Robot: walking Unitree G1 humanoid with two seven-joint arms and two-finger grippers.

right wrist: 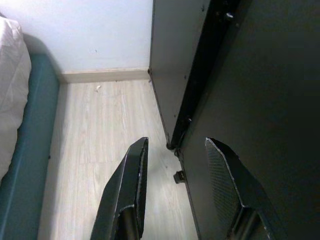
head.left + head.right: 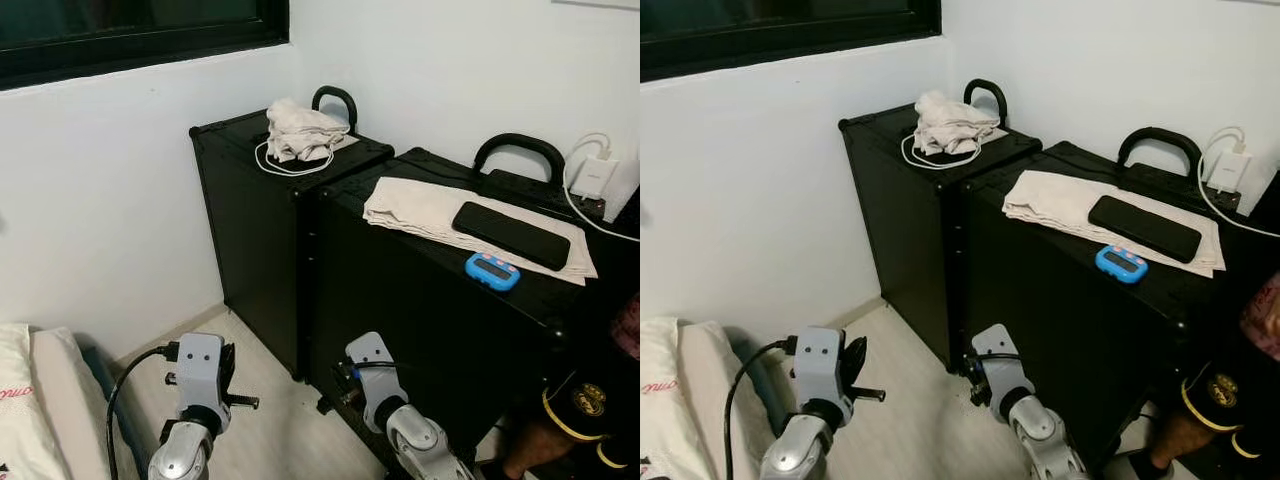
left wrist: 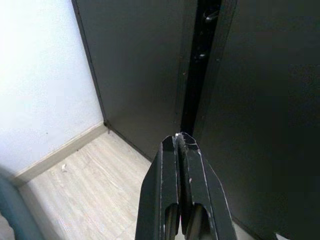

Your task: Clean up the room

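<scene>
Two black cases (image 2: 262,230), crumpled cloth (image 2: 303,130) atop the farther one.

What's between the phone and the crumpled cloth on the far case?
In the left eye view, between phone and crumpled cloth: flat beige cloth, the gap between cases, and a white cable.

Even indoor light is falling on the white wall (image 2: 120,200), and the head views are staying sharp. The black cases (image 2: 420,300) are swallowing detail in their dark sides. The window (image 2: 130,30) is showing dark. A soft shadow is lying along the floor (image 1: 105,130) beside the bed.
</scene>
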